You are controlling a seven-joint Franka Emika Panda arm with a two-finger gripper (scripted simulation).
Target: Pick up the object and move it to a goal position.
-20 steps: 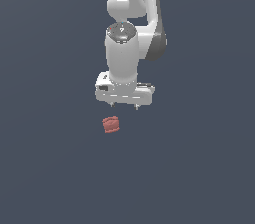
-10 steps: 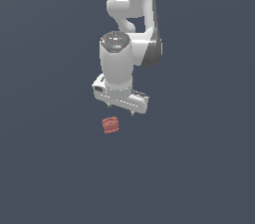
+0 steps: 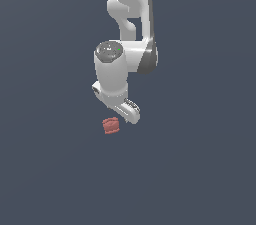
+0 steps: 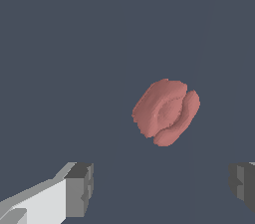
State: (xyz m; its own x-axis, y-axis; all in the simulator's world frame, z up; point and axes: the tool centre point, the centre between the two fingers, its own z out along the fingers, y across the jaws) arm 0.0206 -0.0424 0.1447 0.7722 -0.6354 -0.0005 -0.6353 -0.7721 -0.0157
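Note:
The object [image 3: 111,125] is a small dull-red lumpy block lying on the dark grey floor. In the wrist view the object [image 4: 166,112] shows as two rounded lobes around a dented middle. My white gripper [image 3: 122,114] hangs just above it, a little toward the exterior view's right. The gripper [image 4: 162,188] is open, its grey fingertips [image 4: 80,189] set wide apart with nothing between them. The block lies just beyond the line between the two pads, not touching either.
The white arm [image 3: 131,14] rises from the gripper to the exterior view's upper edge. The plain dark grey floor [image 3: 50,169] fills the view around the block.
The arm has lowered and swung toward the exterior view's left, turning the gripper about its axis, so it now sits close above the block. The block has not moved.

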